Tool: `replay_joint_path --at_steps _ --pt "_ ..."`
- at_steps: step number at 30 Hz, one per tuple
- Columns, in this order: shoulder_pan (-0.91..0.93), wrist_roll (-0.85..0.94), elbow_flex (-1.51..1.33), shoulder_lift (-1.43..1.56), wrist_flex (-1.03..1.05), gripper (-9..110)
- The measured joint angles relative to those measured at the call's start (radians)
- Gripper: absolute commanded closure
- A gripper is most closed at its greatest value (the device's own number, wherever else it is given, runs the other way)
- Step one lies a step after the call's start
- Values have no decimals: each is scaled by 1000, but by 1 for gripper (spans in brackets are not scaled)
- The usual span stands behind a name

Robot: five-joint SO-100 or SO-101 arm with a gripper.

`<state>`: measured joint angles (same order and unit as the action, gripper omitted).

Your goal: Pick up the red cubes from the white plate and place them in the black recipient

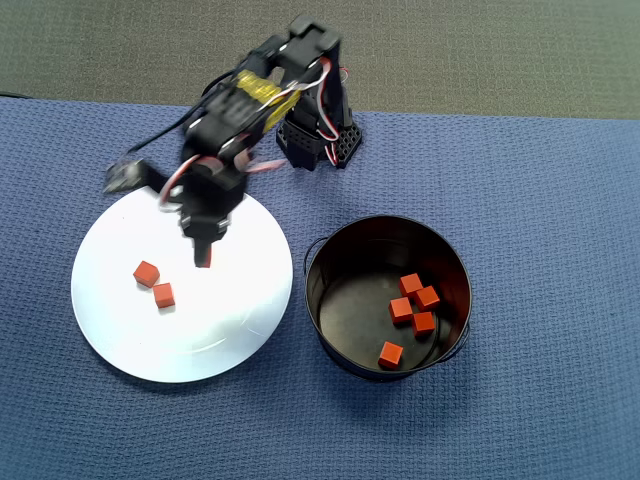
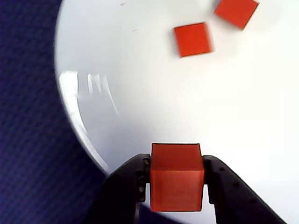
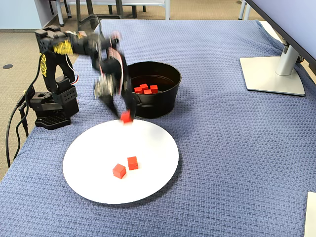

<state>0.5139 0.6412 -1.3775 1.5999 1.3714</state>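
Note:
My gripper is shut on one red cube, held above the white plate near its rim. Two more red cubes lie on the plate. To the right in the overhead view stands the black recipient, with several red cubes on its floor.
A blue woven cloth covers the table. The arm's base stands behind the plate. A monitor foot sits at the far right of the fixed view.

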Motion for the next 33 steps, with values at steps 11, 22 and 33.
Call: replay_joint_path --at_steps 11,22,33 --pt "-603 -364 -77 201 37 62" --pt "-606 -189 -147 202 37 59" --pt "-43 155 -181 12 -132 69"
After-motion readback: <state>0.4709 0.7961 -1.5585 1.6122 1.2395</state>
